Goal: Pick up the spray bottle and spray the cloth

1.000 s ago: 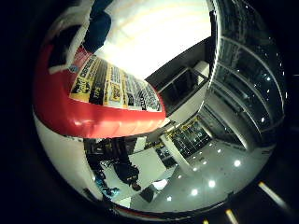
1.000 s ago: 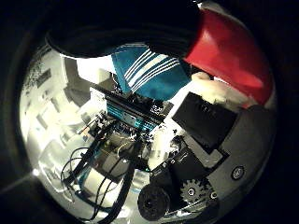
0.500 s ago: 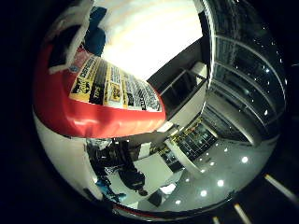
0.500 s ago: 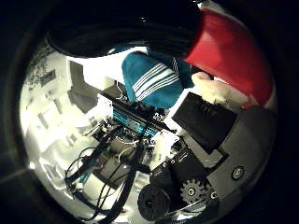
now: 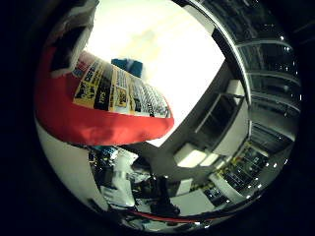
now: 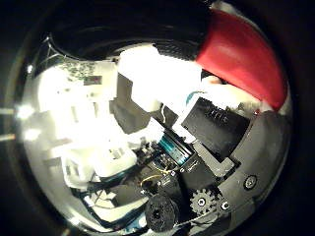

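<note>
Little finger side palm view: red spray bottle [image 5: 93, 110] right up against the palm, bit of teal cloth [image 5: 129, 68] peeking behind it. Thumb side: hand [image 6: 216, 147] wrapped tight around the bottle.

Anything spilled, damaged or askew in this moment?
Nothing stands out. The red spray bottle sits close against the palm, its label intact, with no drips or wet patches visible. The teal cloth shows only as a small patch behind it, too little to judge.

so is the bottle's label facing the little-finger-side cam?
Yes, the red spray bottle fills that view close up, its yellow printed label turned toward the camera.
</note>
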`<state>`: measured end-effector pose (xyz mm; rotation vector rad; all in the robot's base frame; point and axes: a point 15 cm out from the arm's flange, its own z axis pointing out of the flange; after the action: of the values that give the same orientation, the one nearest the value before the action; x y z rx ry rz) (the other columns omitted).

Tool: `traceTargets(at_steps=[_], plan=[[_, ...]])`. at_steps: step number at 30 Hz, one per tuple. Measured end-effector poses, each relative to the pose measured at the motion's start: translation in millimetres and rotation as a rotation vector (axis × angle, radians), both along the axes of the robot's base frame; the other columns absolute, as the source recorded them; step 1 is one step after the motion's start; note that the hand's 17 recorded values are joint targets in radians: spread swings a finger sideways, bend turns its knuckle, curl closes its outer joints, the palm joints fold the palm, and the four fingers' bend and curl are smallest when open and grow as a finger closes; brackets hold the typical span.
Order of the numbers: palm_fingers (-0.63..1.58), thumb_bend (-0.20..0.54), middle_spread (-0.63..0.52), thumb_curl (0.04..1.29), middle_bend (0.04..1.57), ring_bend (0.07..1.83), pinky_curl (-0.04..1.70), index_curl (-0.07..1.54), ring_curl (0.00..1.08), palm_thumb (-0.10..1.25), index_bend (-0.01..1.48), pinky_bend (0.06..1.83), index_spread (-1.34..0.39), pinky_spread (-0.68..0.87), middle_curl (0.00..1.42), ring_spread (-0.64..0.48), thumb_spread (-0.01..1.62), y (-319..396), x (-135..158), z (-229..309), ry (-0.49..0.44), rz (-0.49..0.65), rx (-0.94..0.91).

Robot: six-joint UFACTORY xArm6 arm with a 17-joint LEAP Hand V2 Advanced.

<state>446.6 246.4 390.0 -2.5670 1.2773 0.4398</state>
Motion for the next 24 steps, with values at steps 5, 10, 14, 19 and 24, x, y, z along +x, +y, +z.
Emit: traceTargets(at_steps=[5,10,14,19,24], plan=[[1.18,-0.02,-0.1,0.99,1.36,1.51,1.28,0.8,0.59,1.06,1.13,1.02,-0.22,-0.23,0.66,-0.16,0.46,34.4,7.1,21.7,-0.008,0.009,0.207],[1.18,-0.019,-0.1,0.99,1.36,1.51,1.28,0.8,0.59,1.07,1.13,1.02,-0.22,-0.23,0.66,-0.16,0.45,60.4,21.0,16.9,0.003,0.022,0.339],[1.18,-0.019,-0.1,0.99,1.36,1.51,1.28,0.8,0.59,1.07,1.13,1.02,-0.22,-0.23,0.66,-0.16,0.44,83.6,39.7,16.9,-0.02,0.008,0.451],[1.18,-0.019,-0.1,0.99,1.36,1.51,1.28,0.8,0.59,1.07,1.13,1.02,-0.22,-0.23,0.66,-0.16,0.44,116.7,52.8,-5.8,0.015,-0.003,0.554],[1.18,-0.02,-0.1,0.99,1.37,1.51,1.28,0.8,0.59,1.07,1.13,1.02,-0.22,-0.23,0.66,-0.16,0.43,152.5,56.0,-30.7,0.067,0.005,0.661]])
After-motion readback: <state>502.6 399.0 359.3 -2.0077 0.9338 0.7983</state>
